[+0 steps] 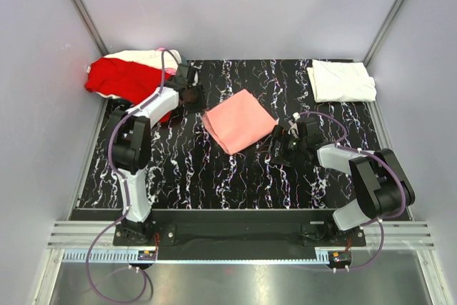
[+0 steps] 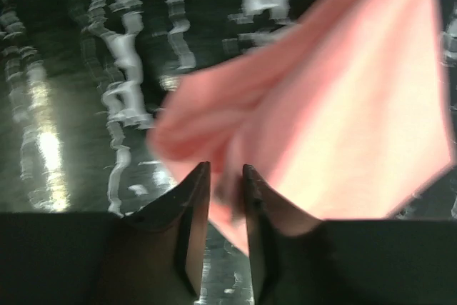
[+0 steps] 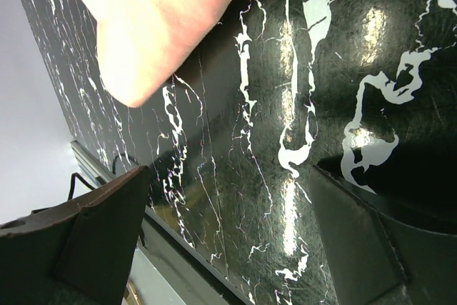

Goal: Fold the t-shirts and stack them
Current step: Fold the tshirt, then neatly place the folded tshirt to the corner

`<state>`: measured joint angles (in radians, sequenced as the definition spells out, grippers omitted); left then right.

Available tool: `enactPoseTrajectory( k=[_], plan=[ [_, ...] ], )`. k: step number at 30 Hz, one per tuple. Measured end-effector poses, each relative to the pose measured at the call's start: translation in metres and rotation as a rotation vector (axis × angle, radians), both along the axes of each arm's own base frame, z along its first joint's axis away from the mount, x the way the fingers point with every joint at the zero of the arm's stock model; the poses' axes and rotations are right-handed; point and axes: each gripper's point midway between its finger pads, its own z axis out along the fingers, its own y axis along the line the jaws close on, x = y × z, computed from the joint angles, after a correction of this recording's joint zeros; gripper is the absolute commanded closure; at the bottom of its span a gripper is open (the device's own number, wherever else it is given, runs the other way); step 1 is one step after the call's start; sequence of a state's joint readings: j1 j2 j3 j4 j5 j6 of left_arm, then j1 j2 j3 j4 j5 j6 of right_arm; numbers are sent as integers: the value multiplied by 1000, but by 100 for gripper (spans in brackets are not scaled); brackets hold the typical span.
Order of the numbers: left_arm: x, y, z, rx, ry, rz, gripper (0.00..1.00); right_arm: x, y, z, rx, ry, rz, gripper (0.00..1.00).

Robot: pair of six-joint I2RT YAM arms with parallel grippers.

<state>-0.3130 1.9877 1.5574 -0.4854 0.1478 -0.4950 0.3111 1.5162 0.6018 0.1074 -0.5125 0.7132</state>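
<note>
A folded salmon-pink t-shirt point(image 1: 239, 121) lies in the middle of the black marbled table point(image 1: 186, 169). My left gripper point(image 1: 194, 99) is at its left corner. In the left wrist view the fingers point(image 2: 194, 191) stand a narrow gap apart with the shirt below them. My right gripper point(image 1: 285, 138) is wide open and empty, just off the shirt's right corner point(image 3: 157, 19). A bright red t-shirt point(image 1: 118, 78) lies bunched at the far left over cream and pink ones point(image 1: 153, 56). A folded white t-shirt point(image 1: 341, 81) lies at the back right.
Grey walls close in the table at the back and both sides. A metal rail point(image 1: 235, 237) runs along the near edge by the arm bases. The left arm point(image 1: 139, 123) reaches past the red pile.
</note>
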Motion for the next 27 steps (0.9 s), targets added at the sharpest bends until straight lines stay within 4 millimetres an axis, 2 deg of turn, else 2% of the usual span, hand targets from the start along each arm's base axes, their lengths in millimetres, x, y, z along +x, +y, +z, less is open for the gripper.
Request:
enactPoseTrajectory(
  k=[3, 5, 7, 12, 17, 19, 21, 24, 27],
  plan=[
    [-2, 27, -21, 42, 46, 66, 45, 0, 0, 0, -1, 0, 0, 0],
    [-3, 44, -29, 74, 65, 108, 38, 0, 0, 0, -1, 0, 0, 0],
    [-4, 56, -33, 109, 73, 142, 37, 0, 0, 0, 0, 0, 0, 0],
    [-17, 63, -37, 142, 93, 182, 40, 2, -3, 2, -17, -10, -18, 0],
    [-44, 56, -40, 99, 102, 198, 42, 13, -13, 27, -59, -102, -51, 0],
    [-51, 49, -41, 75, 92, 195, 42, 30, -16, 43, -91, -143, -63, 0],
    [-56, 41, -40, 48, 82, 189, 43, 59, -19, 65, -119, -189, -83, 0],
    [-60, 29, -39, -8, 58, 181, 43, 116, -28, 94, -135, -247, -124, 0],
    [-60, 19, -37, -69, 34, 184, 47, 170, -48, 104, -140, -250, -181, 0]
  ],
)
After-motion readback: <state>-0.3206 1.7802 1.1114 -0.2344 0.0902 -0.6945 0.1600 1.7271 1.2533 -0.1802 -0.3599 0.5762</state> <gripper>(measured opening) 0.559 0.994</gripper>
